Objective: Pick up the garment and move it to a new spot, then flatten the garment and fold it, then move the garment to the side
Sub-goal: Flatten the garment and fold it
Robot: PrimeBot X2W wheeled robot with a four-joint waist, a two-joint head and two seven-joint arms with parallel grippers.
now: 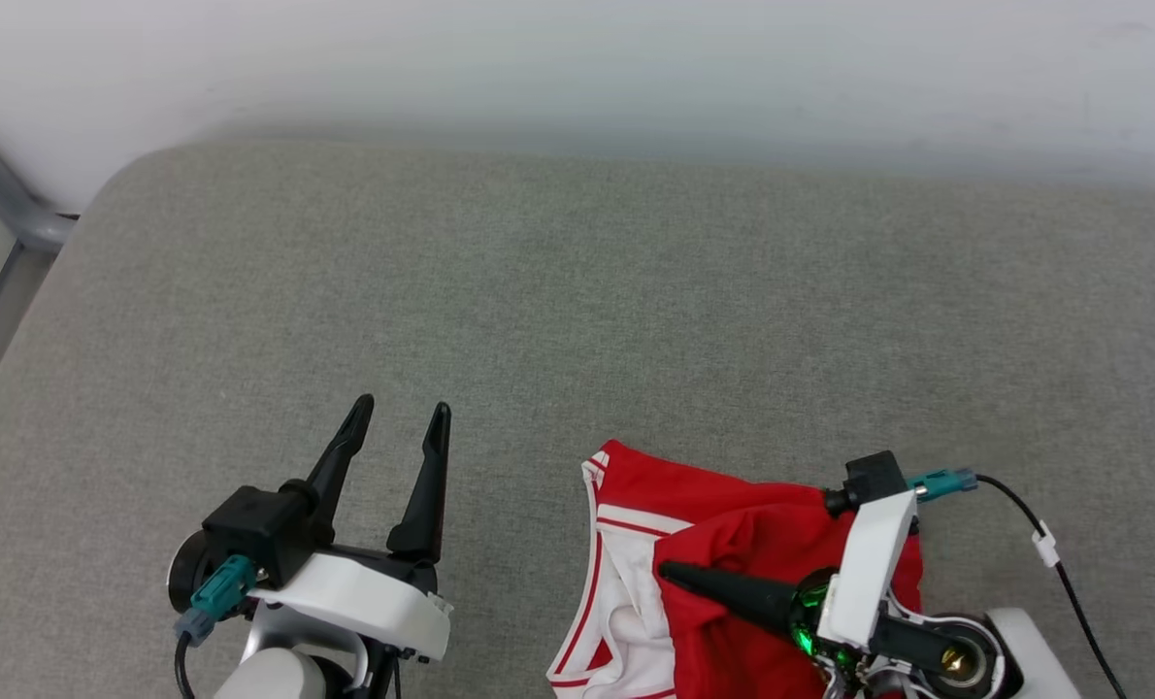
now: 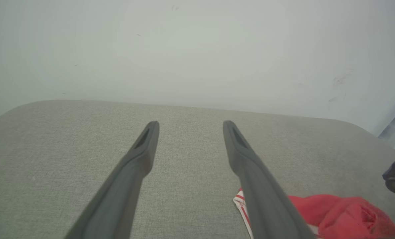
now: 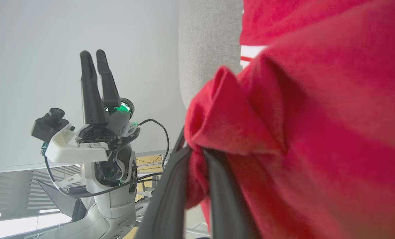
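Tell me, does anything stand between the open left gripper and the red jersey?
Nothing visible does. Only bare grey padded surface separates the left gripper from the red jersey, whose fabric the right gripper pinches.

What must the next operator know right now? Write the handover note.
Left gripper: open, holding nothing, above the grey padded surface, to the left of the garment.
Right gripper: shut on a bunched fold of the garment's red fabric.
Garment: crumpled at the near right of the surface, with a white panel and its striped trim showing on its left side.
Done: the grasp is made.
Left: carry it to a new spot, flatten it, fold it, then move it to the side. It has not been lifted off the surface.
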